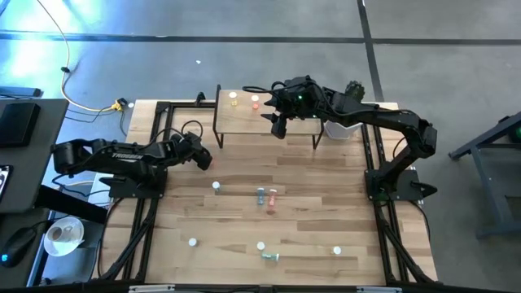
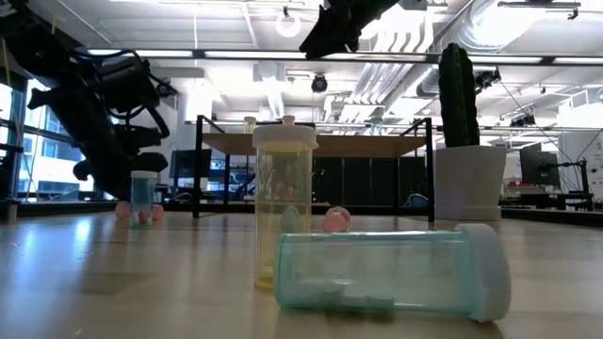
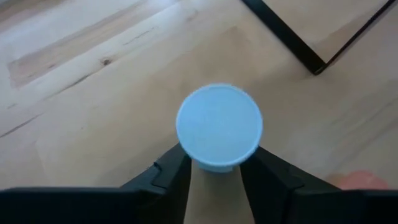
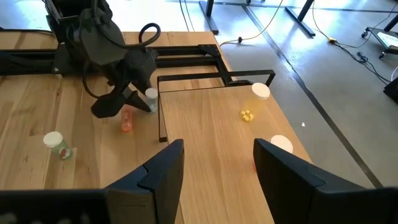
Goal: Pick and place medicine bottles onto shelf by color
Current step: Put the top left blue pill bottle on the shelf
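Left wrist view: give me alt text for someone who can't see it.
The left gripper looks straight down on a white bottle cap, its two dark fingers standing on either side of the bottle. Around it is the light wooden tabletop, with a black leg of the shelf crossing one corner.

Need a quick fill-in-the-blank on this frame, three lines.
The left end effector grips one bottle standing on the ___.
The right end effector hovers over the shelf, jaws ___.
The green bottle nearest the low camera lies on its ___.
Missing: table; open; side.
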You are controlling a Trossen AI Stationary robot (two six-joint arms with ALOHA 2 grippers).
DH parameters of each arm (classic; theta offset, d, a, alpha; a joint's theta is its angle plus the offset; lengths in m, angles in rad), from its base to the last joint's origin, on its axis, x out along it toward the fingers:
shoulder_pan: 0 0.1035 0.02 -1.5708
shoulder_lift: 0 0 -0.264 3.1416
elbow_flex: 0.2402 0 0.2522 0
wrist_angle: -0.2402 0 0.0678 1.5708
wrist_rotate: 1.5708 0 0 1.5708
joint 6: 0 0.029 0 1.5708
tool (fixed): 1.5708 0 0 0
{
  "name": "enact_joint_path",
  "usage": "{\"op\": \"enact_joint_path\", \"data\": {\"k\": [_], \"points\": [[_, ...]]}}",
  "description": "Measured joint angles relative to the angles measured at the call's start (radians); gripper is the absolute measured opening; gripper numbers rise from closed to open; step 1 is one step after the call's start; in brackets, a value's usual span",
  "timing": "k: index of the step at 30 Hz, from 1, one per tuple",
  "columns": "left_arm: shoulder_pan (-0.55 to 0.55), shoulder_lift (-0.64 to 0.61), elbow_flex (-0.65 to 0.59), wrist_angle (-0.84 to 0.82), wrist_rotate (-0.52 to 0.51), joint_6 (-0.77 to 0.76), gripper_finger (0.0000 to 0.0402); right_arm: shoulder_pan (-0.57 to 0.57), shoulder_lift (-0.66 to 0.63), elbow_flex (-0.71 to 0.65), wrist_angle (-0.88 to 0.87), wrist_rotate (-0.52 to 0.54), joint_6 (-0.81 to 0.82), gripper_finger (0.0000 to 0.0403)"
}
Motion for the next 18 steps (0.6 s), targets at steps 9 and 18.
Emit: {"op": "enact_joint_path", "data": {"k": [9, 18], "points": [[0.0, 0.007, 0.001, 0.005, 0.02, 0.016, 0.008, 0.0, 0.0, 0.0, 0.0, 0.0, 0.003, 0.0185], [0.0, -0.017, 0.001, -0.002, 0.083, 0.042, 0.0081, 0.0, 0.0, 0.0, 0.0, 0.0, 0.003, 0.0185]]}}
